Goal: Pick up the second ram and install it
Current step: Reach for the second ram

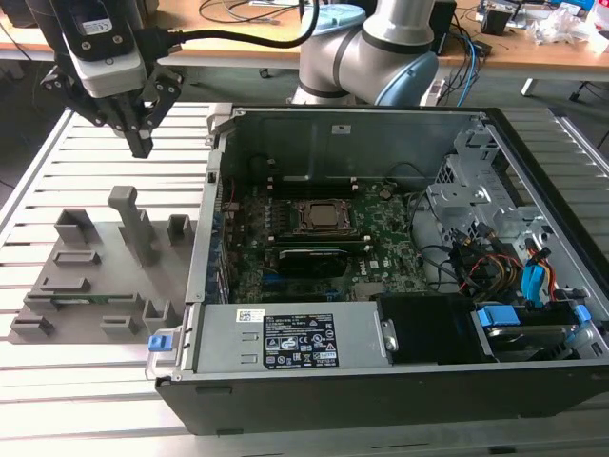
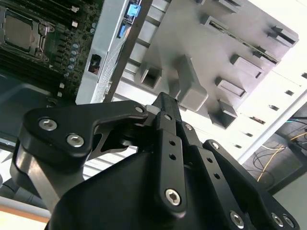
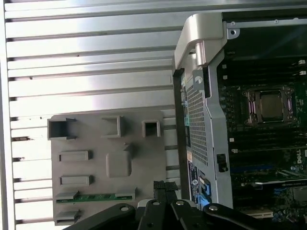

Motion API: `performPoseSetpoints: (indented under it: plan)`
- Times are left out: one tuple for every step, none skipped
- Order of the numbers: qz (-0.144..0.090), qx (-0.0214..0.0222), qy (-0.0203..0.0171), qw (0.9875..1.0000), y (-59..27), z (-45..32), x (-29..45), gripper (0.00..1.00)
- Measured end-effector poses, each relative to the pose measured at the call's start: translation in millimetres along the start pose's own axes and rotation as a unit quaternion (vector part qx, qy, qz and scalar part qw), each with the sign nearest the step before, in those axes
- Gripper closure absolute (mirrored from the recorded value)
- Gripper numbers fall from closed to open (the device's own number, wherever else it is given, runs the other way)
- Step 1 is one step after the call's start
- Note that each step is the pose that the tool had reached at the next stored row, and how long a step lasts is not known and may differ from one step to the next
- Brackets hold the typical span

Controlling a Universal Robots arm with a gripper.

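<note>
The second ram [image 3: 93, 197] is a thin green stick lying in a slot of the grey holder plate [image 3: 96, 143]. In the exterior view the ram [image 1: 78, 303] sits near the front of the holder plate [image 1: 95, 262], which lies on the slatted table at the view's left, beside the open computer case [image 1: 381, 124]. My gripper [image 1: 141, 145] hangs above the table behind the plate, well above and apart from the stick. Its black fingers are shut together with nothing between them in both wrist views [image 2: 165, 103] [image 3: 165, 186]. The ram's slot [image 2: 247, 43] lies far past the fingertips.
The case holds a green motherboard [image 1: 390, 238] with a CPU socket [image 1: 324, 216], a power supply [image 1: 285, 343] at the front and drive bays with cables [image 1: 514, 276] at the exterior view's right. Upright grey blocks [image 1: 133, 224] stand on the holder plate. The arm's base [image 1: 366, 48] rises behind the case.
</note>
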State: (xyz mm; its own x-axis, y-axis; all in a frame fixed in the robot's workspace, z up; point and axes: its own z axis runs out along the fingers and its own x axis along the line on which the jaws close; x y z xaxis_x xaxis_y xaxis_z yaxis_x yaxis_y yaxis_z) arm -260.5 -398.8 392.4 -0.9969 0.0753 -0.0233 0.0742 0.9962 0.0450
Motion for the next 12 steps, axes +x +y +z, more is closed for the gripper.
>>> performPoseSetpoints:
  plan:
    - [0.000,0.0000,0.0000,1.0000,-0.1,0.0,0.7,0.90]
    - [0.000,0.0000,0.0000,1.0000,-0.1,0.0,1.4,0.90]
    - [0.000,0.0000,0.0000,1.0000,-0.2,0.0,2.3,0.90]
    - [0.000,0.0000,0.0000,1.0000,-0.3,0.0,3.1,0.90]
    - [0.000,0.0000,0.0000,1.0000,-0.4,0.0,4.8,0.90]
    - [0.000,-0.0001,-0.0001,1.0000,-0.5,0.0,6.3,0.90]
    - [0.000,0.0000,0.0000,1.0000,-0.6,-0.1,7.5,0.90]
    - [0.000,0.0000,0.0000,1.0000,-0.7,-0.1,9.6,0.90]
    - [0.000,0.0000,0.0000,1.0000,-0.9,-0.1,11.4,0.90]
    - [0.000,0.0000,0.0000,1.0000,-1.0,-0.2,13.6,0.90]
    - [0.000,0.0000,0.0000,1.0000,-1.2,-0.2,15.1,0.90]
    - [0.000,0.0000,0.0000,1.0000,-1.3,-0.2,17.5,0.90]
